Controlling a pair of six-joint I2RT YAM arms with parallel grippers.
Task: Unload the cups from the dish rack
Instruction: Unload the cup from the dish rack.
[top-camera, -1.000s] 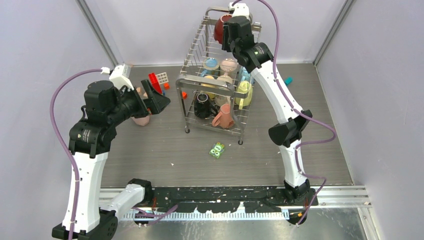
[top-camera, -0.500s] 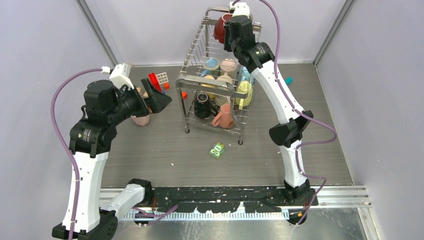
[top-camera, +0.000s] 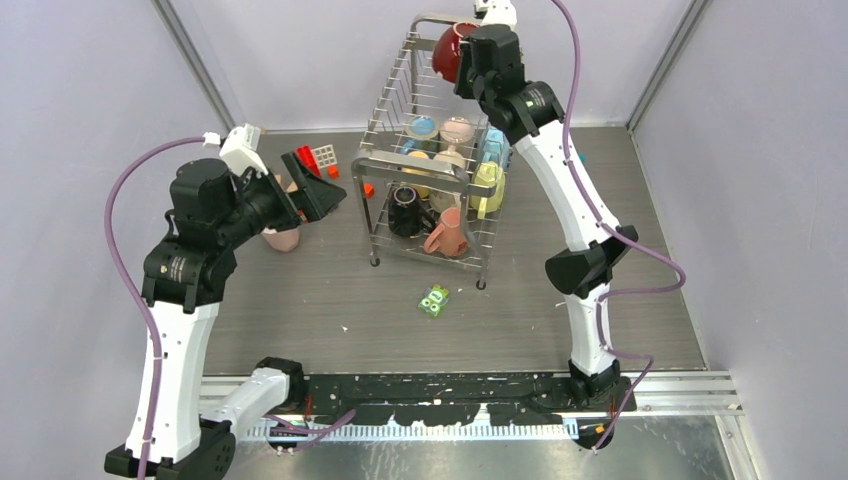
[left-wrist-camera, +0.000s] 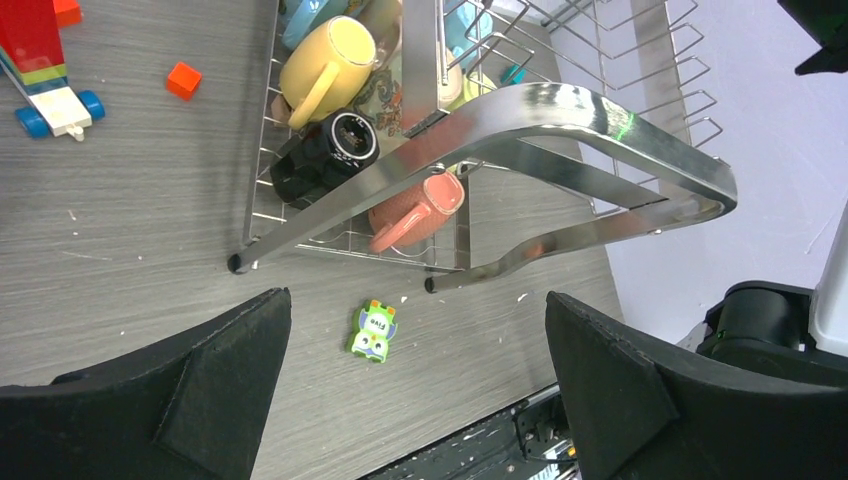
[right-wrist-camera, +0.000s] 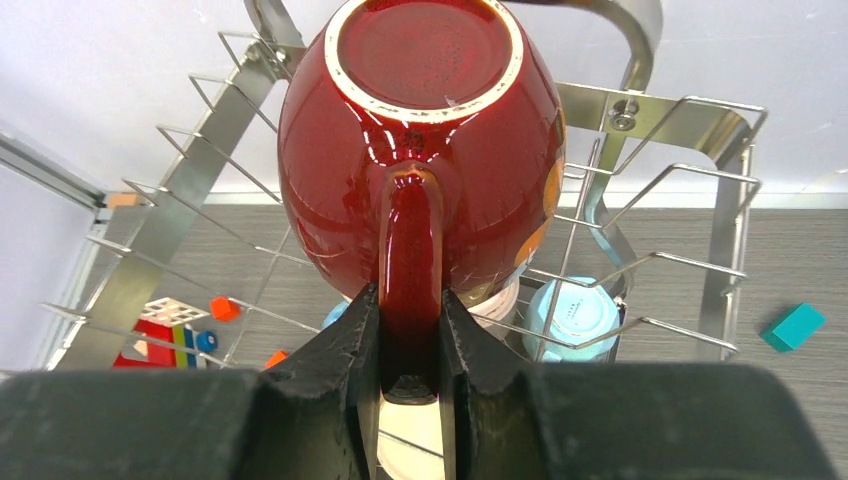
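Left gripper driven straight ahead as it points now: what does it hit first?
Likely the table near the green packet, just short of the dish rack; depth is unclear.

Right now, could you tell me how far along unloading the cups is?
Done: one pale pink mug sits on the table left of the silver wire dish rack. In hand: the right gripper clamps the handle of the dark red mug; the left gripper is open. Left: black mug, yellow mug, salmon mug and others.
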